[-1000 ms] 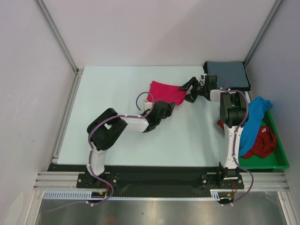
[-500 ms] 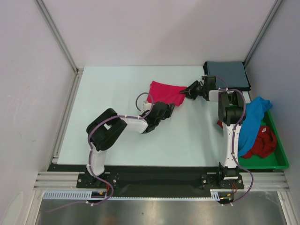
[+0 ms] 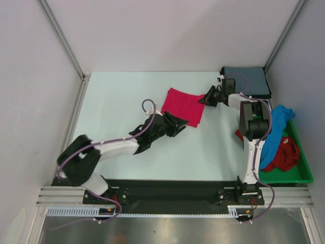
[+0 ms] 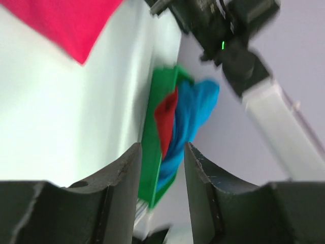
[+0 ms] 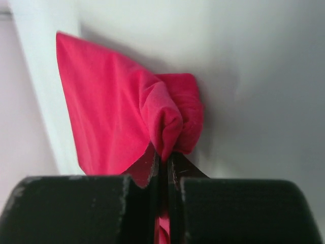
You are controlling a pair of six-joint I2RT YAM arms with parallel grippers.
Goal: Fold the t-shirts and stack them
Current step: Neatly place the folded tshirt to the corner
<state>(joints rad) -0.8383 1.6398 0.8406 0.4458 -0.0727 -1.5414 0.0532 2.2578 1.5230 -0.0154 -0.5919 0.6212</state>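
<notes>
Pale counter [image 3: 117,101] carries the pink-red t-shirt [image 3: 184,105], spread flat right of centre. My right fingers [image 5: 172,168] are clamped on its bunched far-right corner. My left fingers [image 3: 181,123] sit apart and empty, just beside its near edge. I see the grey-blue t-shirt [image 3: 245,80] folded at the far right corner.
</notes>
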